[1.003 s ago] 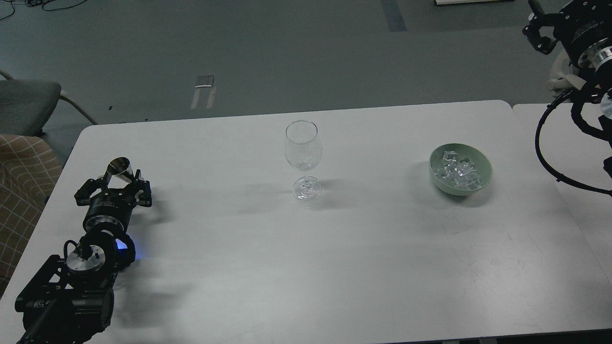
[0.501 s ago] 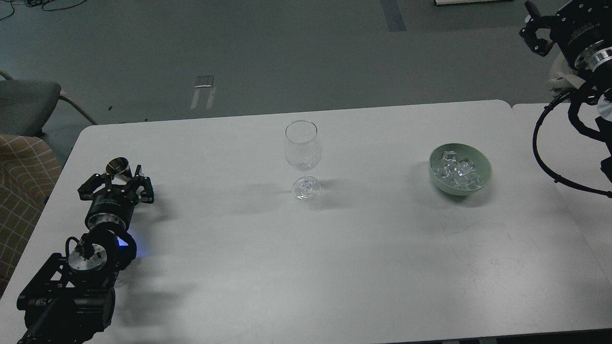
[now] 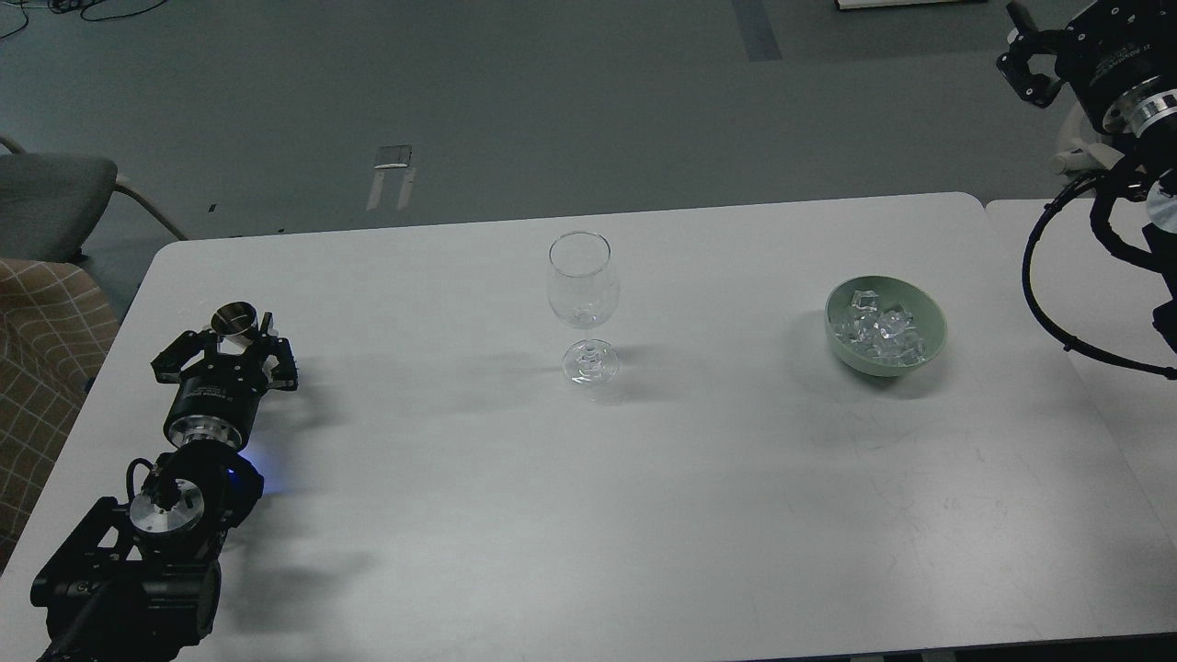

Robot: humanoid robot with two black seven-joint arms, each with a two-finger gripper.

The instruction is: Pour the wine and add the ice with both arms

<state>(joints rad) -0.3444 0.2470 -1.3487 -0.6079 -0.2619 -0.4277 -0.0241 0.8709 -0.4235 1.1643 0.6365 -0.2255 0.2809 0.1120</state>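
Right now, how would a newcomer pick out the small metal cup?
Start at the white table and go to its far-left area, where the black left gripper lies low. The small shiny metal cup sits between its fingers, unlike the tall clear wine glass and green bowl.

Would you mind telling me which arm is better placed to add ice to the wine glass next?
Right: the green bowl of ice sits on the right gripper's side; the left gripper is far across, by a metal cup.

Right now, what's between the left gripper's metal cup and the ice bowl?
Head view: only the wine glass stands between metal cup and green bowl; otherwise bare white table.
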